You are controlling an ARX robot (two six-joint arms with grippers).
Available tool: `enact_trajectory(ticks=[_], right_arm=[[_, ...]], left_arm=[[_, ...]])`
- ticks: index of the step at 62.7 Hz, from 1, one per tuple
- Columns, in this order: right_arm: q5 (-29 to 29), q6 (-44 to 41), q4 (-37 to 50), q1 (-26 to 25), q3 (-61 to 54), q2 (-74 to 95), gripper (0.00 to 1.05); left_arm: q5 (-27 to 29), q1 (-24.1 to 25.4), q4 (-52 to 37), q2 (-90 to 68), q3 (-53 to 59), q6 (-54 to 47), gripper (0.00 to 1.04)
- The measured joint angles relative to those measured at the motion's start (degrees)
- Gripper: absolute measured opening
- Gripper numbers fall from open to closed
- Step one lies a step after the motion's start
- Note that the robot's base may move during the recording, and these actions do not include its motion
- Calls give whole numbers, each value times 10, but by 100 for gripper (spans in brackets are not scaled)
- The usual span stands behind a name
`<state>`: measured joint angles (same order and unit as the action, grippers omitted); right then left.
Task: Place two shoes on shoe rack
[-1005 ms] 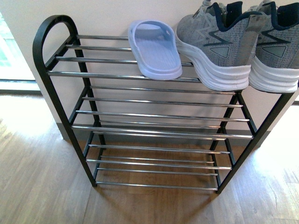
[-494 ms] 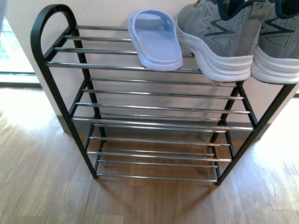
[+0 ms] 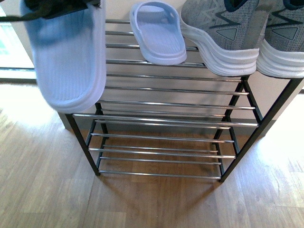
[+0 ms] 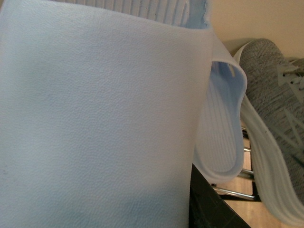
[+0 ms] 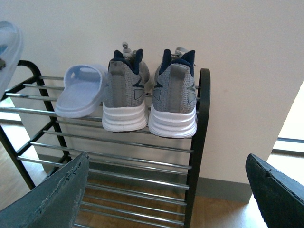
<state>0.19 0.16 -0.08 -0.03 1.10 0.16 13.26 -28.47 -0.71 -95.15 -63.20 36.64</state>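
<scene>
The two shoes, grey knit sneakers (image 3: 223,33) (image 3: 285,38), stand side by side at the right end of the top tier of the black shoe rack (image 3: 166,118), heels toward me. In the right wrist view the sneakers (image 5: 124,99) (image 5: 173,102) sit upright on the rack (image 5: 202,142). One light blue slipper (image 3: 159,33) lies on the same tier to their left. My left gripper (image 3: 59,5) is shut on a second light blue slipper (image 3: 66,57), which hangs footbed outward in front of the rack's left end and fills the left wrist view (image 4: 95,118). My right gripper (image 5: 166,199) is open, holding nothing, back from the rack.
A beige wall (image 5: 237,47) runs right behind the rack. Wooden floor (image 3: 152,204) lies in front of and under it. The three lower tiers of chrome rods (image 3: 161,152) show through the frame. Bright light comes in at the far left (image 3: 7,57).
My left gripper has come into the front view at the upper left with the light blue slipper, now covering the rack's left end. The sneakers and the other slipper stay put.
</scene>
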Motion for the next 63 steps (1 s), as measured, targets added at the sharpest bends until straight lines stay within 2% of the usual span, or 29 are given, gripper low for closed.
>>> enact_trajectory(ticks=[13, 29, 44, 63], right_arm=[[0, 0, 0, 0, 0, 0, 96], [0, 0, 0, 0, 0, 0, 96], [0, 0, 0, 0, 0, 0, 96], [0, 0, 0, 0, 0, 0, 96]], left_arm=[[-39, 10, 45, -107, -138, 21, 2], [-54, 25, 107, -203, -272, 22, 2], [-59, 57, 145, -225, -327, -23, 2], [-66, 60, 186, -290, -377, -57, 2]])
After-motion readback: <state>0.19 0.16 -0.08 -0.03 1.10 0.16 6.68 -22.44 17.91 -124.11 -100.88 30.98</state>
